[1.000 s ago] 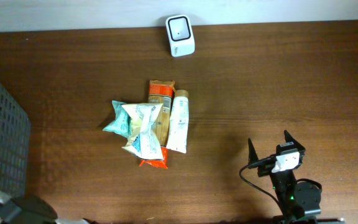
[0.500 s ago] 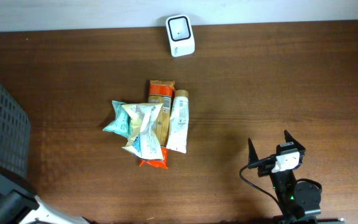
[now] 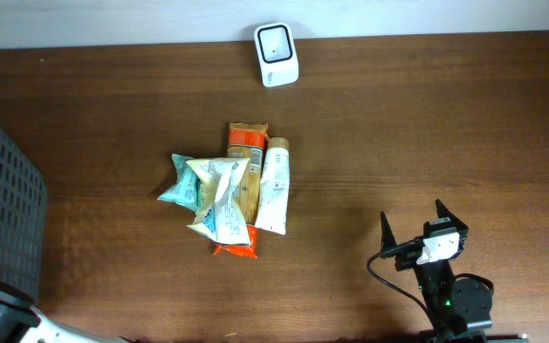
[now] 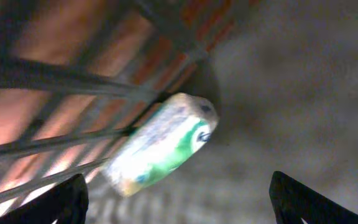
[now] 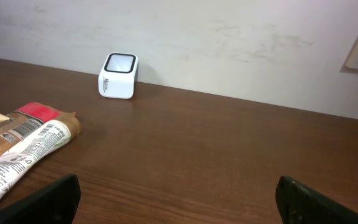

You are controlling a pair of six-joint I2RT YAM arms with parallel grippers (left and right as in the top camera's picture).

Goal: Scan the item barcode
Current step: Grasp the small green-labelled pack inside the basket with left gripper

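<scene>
Tube (image 3: 274, 187) lies lengthwise, cap toward scanner (image 3: 276, 42); both arms' jaws stand apart.

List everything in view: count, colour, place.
scanner: one, white, table's far edge
orange packet: one, orange, bottom of the central pile
tube: one, white, pile's right side
bags: apparently two, teal and white, atop the pile
green-and-white pack: one, inside the basket
basket: one, dark, left of the pile
table: one, brown wood
left gripper: one, black, open, at the basket
right gripper: one, black, open, near edge, right of the pile
</scene>
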